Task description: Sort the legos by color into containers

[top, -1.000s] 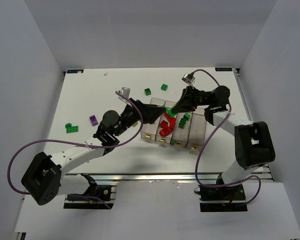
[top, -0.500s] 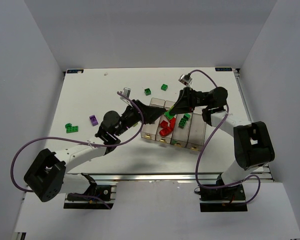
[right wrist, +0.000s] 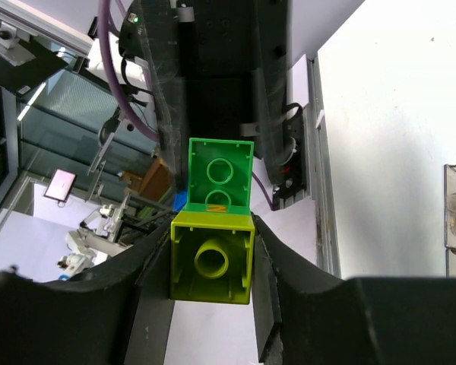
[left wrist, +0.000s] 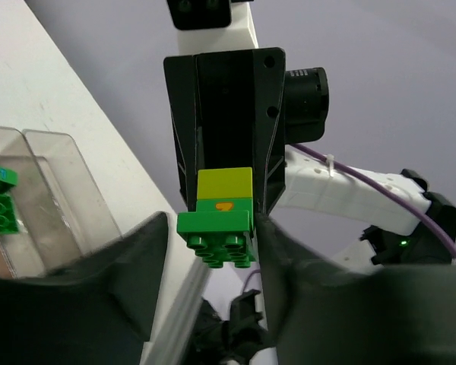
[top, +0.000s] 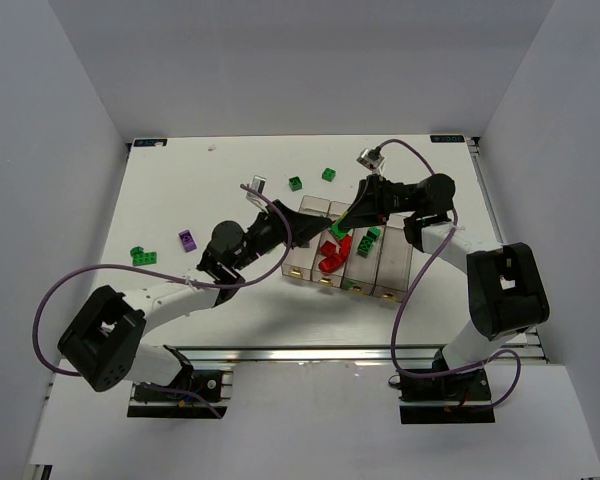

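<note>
On my overhead feed the white table [top: 180, 190] fills the middle of the frame. The left arm [top: 170, 295] reaches up from lower left and the right arm [top: 500, 290] bends in from the right, and they meet at centre over the row of bins [top: 392, 262]. On its wrist feed I see the right gripper [right wrist: 211, 258] clenched on a yellow-green brick [left wrist: 225, 185], a finger pressed to each side of it. A green brick [left wrist: 215, 226] is stacked on that one, and the pair hangs above the upper middle of the bin row. The left gripper [left wrist: 213, 228] faces it with one finger on each side of the green brick. Its jaws are apart: I see a gap on the left side of the frame, while the right finger sits just at the brick's edge, so it is not clamped. Red bricks [top: 332, 252] lie in the second bin from the left and green ones [top: 368, 240] in the third. Loose on the table I see two green bricks [top: 295, 183] at upper centre, a green cluster [top: 144, 256] at far left and a purple brick [top: 187, 240] just right of it.
</note>
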Robot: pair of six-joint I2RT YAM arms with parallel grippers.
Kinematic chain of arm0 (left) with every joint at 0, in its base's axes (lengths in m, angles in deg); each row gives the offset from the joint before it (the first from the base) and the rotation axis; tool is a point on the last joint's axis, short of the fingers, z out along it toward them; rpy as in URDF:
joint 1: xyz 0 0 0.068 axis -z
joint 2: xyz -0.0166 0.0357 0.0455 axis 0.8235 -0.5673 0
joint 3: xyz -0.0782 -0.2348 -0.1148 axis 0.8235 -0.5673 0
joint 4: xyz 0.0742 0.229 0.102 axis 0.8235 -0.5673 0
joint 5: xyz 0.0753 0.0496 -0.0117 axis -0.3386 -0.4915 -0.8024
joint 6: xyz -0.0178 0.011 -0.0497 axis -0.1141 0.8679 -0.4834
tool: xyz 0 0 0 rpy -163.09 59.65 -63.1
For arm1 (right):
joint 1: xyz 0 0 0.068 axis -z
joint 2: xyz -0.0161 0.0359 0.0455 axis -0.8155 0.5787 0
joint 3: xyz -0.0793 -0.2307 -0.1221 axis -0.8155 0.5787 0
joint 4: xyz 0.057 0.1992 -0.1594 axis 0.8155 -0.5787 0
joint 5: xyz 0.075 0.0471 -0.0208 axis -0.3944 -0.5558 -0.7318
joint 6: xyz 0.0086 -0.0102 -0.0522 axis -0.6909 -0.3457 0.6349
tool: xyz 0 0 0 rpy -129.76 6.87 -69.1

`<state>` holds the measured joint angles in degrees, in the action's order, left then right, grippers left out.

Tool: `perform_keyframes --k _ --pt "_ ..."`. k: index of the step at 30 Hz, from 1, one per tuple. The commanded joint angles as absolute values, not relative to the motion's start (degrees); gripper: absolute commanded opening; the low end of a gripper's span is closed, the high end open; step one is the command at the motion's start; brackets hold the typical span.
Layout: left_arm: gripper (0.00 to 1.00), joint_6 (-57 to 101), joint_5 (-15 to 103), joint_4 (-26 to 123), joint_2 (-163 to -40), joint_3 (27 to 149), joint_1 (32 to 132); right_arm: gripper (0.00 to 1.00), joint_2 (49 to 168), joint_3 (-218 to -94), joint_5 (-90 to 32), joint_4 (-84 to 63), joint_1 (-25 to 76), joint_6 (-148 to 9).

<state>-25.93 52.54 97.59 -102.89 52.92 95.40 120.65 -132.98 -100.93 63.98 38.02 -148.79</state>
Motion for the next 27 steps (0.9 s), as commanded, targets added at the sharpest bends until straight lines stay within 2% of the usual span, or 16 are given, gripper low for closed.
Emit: perform_keyframes --k 1,4,5,7,8,9,22,27 --pt "0.5 -27.59 55.67 100.88 -103.57 54.44 95.08 0.0 120.09 -135.44 -100.5 81.58 37.59 -147.48" --pt "0.36 -28.47 56.46 102.28 -104.44 54.62 94.9 0.0 120.18 -135.26 -100.59 81.23 37.59 -147.12" --pt "0.26 -28.73 56.55 102.99 -104.53 54.53 94.81 0.0 120.18 -135.18 -100.76 81.23 37.59 -147.12" --pt "0.16 -29.35 57.08 104.13 -104.71 54.36 94.29 0.0 120.01 -135.18 -100.94 81.15 37.59 -146.86" --pt "0.03 -29.79 57.17 104.74 -104.54 54.1 94.02 0.0 120.01 -135.26 -101.46 81.15 37.59 -146.69" --pt "0.0 -30.05 57.17 105.19 -104.36 53.31 93.67 0.0 120.01 -135.35 -101.73 81.06 37.59 -146.42" --pt "0.0 -30.06 58.4 104.85 -97.42 46.54 89.19 0.0 122.91 -142.38 -104.72 75.88 42.42 -141.07" --pt "0.0 -29.97 58.75 104.05 -97.41 45.92 89.19 0.0 122.56 -145.19 -104.63 64.84 42.6 -133.69"
